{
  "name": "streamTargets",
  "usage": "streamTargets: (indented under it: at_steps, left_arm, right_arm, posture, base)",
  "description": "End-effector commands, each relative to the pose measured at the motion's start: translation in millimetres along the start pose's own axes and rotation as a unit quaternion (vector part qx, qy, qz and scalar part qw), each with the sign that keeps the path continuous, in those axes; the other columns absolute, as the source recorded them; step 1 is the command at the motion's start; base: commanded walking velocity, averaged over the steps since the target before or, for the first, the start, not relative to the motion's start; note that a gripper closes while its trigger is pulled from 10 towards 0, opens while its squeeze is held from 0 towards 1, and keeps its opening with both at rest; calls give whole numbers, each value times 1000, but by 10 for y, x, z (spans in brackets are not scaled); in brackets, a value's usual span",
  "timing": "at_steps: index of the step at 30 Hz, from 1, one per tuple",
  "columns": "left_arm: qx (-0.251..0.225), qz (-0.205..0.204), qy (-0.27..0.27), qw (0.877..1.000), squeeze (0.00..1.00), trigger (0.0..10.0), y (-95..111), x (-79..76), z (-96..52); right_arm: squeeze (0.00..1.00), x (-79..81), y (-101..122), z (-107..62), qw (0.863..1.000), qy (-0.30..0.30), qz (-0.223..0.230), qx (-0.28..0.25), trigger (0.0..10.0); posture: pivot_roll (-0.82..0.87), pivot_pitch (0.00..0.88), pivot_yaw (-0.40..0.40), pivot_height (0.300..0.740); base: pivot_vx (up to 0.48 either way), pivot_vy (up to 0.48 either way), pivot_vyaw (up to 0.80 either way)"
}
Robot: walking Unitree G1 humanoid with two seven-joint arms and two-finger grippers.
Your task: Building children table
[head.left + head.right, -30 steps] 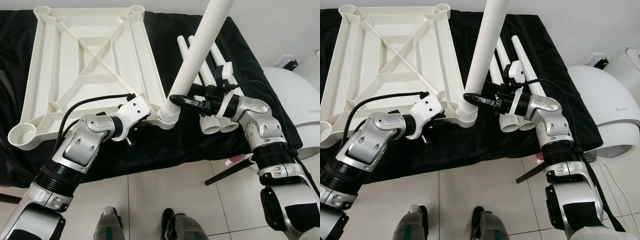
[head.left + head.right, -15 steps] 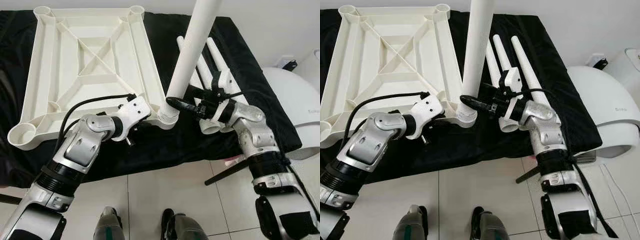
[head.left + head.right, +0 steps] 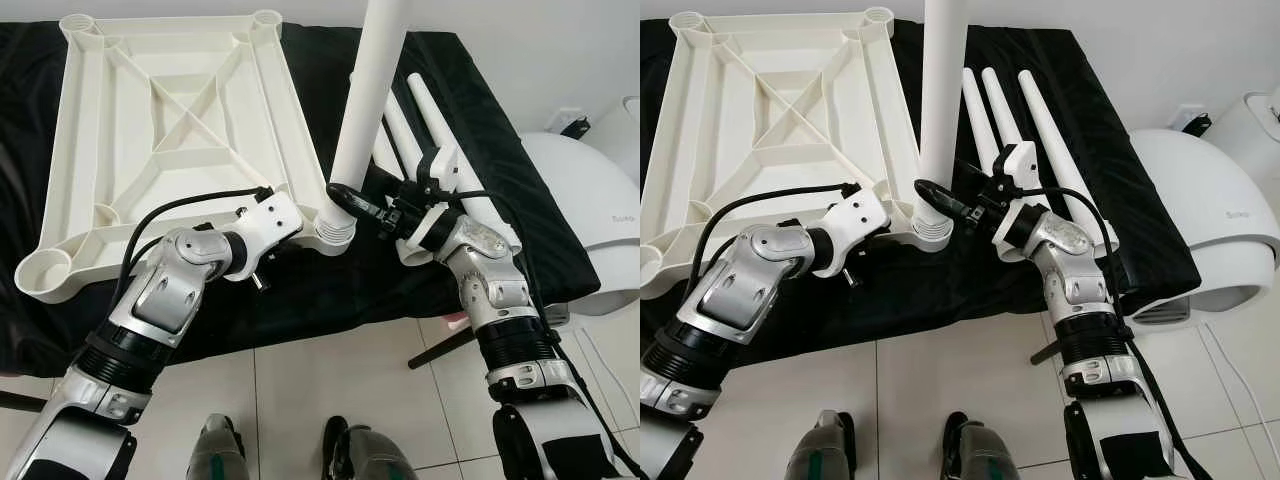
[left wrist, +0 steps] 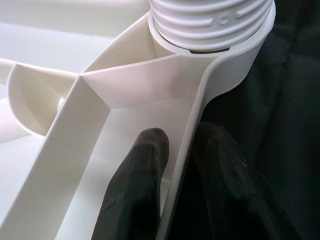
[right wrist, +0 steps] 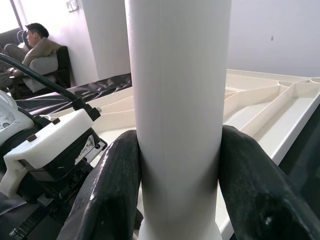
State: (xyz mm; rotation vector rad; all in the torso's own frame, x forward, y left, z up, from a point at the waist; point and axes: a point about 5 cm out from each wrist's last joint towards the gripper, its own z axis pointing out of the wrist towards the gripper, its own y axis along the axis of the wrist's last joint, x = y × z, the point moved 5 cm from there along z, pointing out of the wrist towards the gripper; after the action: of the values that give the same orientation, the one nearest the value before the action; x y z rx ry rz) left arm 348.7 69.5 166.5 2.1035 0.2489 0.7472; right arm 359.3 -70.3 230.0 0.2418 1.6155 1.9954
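The right claw (image 5: pixel 175 165) clamps the upright table leg (image 3: pixel 943 90), seemingly seated in the upturned tabletop (image 3: pixel 150 110) corner socket beneath; the left claw (image 4: pixel 180 185) pinches the tabletop's rim just beside it.

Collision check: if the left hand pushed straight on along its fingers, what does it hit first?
Likely the tabletop's own inner rib or floor, just ahead of the fingertips; the left hand already pinches the rim.

You're looking at a room in a home: pale glossy floor tiles (image 3: pixel 940 380), plain white walls (image 3: pixel 540 50), and a low surface draped in black cloth (image 3: pixel 970 270). A rounded white appliance (image 3: pixel 1200 210) sits by the wall, and a person (image 5: pixel 35 42) lounges on a dark sofa in the background.
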Motion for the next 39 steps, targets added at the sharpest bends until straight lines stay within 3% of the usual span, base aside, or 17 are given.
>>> streamTargets:
  at_steps: [1,16,39]
  left_arm:
    - [-17,18,32,999,0,10000,104,23,37]
    - [-21,23,34,999,0,10000,140,64,36]
    - [-25,24,39,999,0,10000,175,87,44]
  right_arm:
    - [0,69,-312,-105,998,-11,40,49,10000]
    - [0,136,-333,-240,998,-14,41,46,10000]
    - [0,151,-360,-239,997,-31,40,52,10000]
  posture:
    - [99,217,-71,740]
    - [90,211,-61,740]
    - [87,203,-61,740]
  base:
    - [0,0,0]
    - [0,0,0]
    - [0,0,0]
